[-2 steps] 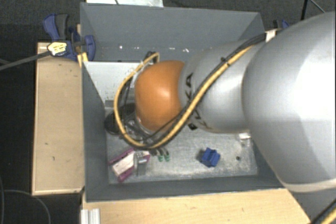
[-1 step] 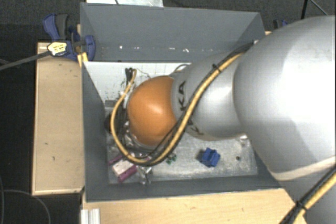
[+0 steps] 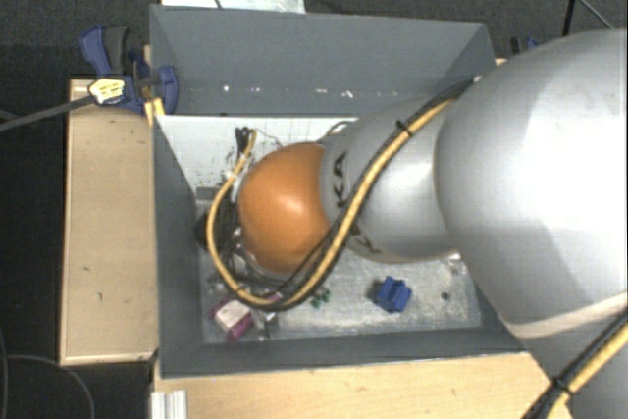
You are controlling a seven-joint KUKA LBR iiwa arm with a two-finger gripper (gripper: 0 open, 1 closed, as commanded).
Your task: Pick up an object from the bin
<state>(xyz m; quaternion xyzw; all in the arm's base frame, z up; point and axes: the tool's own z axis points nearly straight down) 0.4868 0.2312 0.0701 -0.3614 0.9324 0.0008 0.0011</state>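
A small purple and white thing (image 3: pixel 234 317) lies on the bin floor near the front left corner. Just above it in the view, a dark part of my gripper (image 3: pixel 228 255) pokes out from under the arm's orange cover, low over the left of the bin. A small blue block (image 3: pixel 391 293) lies further right along the front wall, apart from the gripper. Between the two sits a tiny green bit (image 3: pixel 316 300).
The big silver arm with its yellow cable reaches in from the right and hides the middle and right of the bin floor. The bin's left and front walls stand close to the gripper.
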